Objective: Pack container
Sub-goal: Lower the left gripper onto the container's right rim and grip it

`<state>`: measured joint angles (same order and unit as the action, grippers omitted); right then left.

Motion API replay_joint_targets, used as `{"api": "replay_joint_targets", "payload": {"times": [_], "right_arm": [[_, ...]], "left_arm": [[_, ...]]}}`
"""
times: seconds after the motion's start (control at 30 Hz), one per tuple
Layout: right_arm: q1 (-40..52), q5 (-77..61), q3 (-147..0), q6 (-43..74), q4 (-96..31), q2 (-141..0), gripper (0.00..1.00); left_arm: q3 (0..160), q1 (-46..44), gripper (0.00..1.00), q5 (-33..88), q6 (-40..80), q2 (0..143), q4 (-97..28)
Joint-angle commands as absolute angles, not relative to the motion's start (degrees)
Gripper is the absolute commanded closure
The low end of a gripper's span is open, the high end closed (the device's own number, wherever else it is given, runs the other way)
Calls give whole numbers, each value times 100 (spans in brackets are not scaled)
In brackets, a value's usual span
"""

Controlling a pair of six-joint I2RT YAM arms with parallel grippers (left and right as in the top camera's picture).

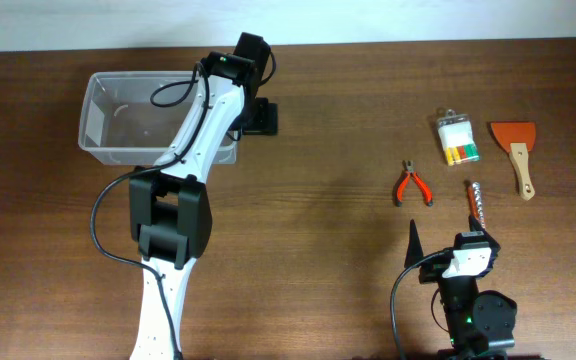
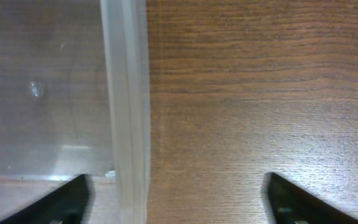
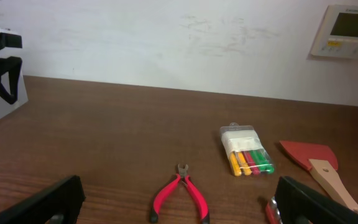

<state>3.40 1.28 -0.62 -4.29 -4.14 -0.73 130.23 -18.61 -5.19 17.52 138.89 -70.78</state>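
Left gripper (image 2: 181, 202): jaws spread wide, straddling the end wall of the container (image 2: 126, 93), gripping nothing.
Container: clear tub on the left of the table (image 1: 328, 90), apparently empty.
Right gripper (image 3: 185, 208): jaws wide, empty, raised, facing the tools.
Stock, well apart from the tub: red-handled pliers (image 3: 179, 196); clear pack (image 3: 246, 151) of coloured markers or bits, too small to tell; wooden-handled scraper (image 3: 316, 163); reddish tool (image 1: 476, 200).
Step, by my judgement: you are positioning the tub, with nothing packed yet.
Next move: you must close the left gripper on the tub's end wall.
Writing: wall panel (image 3: 348, 30), unreadable.
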Motion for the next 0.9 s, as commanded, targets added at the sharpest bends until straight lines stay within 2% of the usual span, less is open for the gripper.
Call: {"api": "replay_joint_targets", "payload": {"times": [0.0,0.03,0.23,0.4,0.47,0.77,0.8,0.87], "right_arm": [[292,198,-32,-403,-454,-36,1],[292,198,-32,-403,-451,-36,1],[292,198,-32,-403,-451,-36,1],[292,198,-32,-403,-454,-36,1],[292,198,-32,-403,-451,-36,1],[292,198,-32,-403,-451,-36,1],[292,198,-32,-403,-454,-36,1],[292,198,-32,-403,-454,-36,1]], "left_arm": [[13065,-1769,32,-563,1664,13909,-7026],[13065,-1767,37,-561,1664,13909,-7019],[13067,-1739,39,-561,1662,13909,-6947],[13067,-1741,63,-561,1662,13909,-6919],[13067,-1739,68,-563,1662,13909,-6919],[13251,-1741,69,-561,1625,13906,-6945],[13336,-1741,73,-563,1551,13906,-6956],[13452,-1741,75,-563,1505,13906,-6967]]}}
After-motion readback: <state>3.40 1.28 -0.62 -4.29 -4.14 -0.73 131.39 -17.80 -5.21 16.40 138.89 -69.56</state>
